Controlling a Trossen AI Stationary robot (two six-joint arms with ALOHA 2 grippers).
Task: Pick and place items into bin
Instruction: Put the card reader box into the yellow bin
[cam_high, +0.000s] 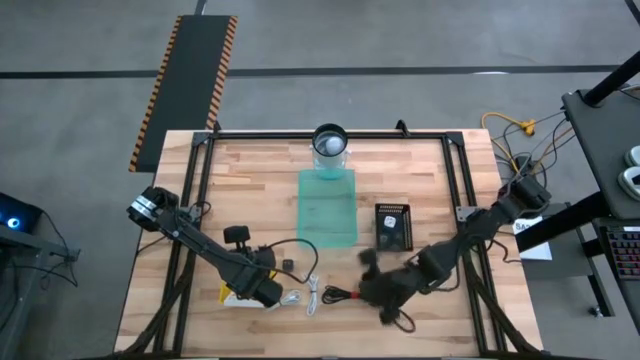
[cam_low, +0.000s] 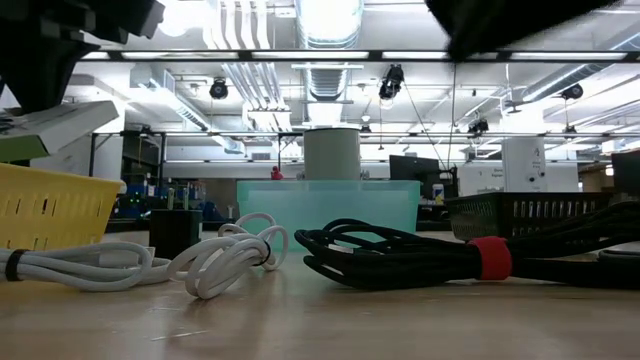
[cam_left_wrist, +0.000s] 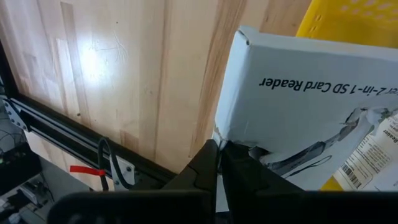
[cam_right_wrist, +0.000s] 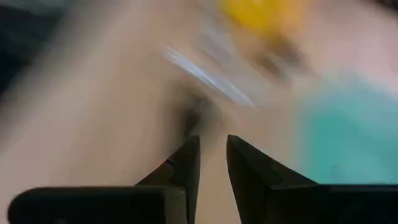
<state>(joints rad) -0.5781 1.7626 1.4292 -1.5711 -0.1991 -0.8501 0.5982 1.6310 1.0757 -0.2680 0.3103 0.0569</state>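
My left gripper (cam_left_wrist: 219, 155) sits at the table's near left, shut on a white printed card-reader box (cam_left_wrist: 298, 118). In the low view the box (cam_low: 50, 128) hangs tilted over a yellow basket (cam_low: 50, 208). My right gripper (cam_right_wrist: 212, 146) hovers near the table's near middle (cam_high: 372, 272), its fingers a narrow gap apart with nothing between them. White cables (cam_low: 215, 260) and a coiled black cable with a red tie (cam_low: 400, 255) lie on the wood. A small black cube (cam_high: 288, 265) stands by them. The teal bin (cam_high: 327, 205) sits mid-table. My left gripper pinches the white box between its two fingers at an edge near a corner (cam_left_wrist: 225, 140). The fingers (cam_left_wrist: 205, 163) meet on the thin flap there. The box is lifted clear and tilted above the yellow basket (cam_left_wrist: 348, 18).
A grey cylinder (cam_high: 330, 142) stands behind the bin at the far edge. A black mesh tray (cam_high: 393, 226) lies right of the bin. Black frame rails (cam_high: 190, 200) run along both sides of the table. Bare wood shows left of the bin.
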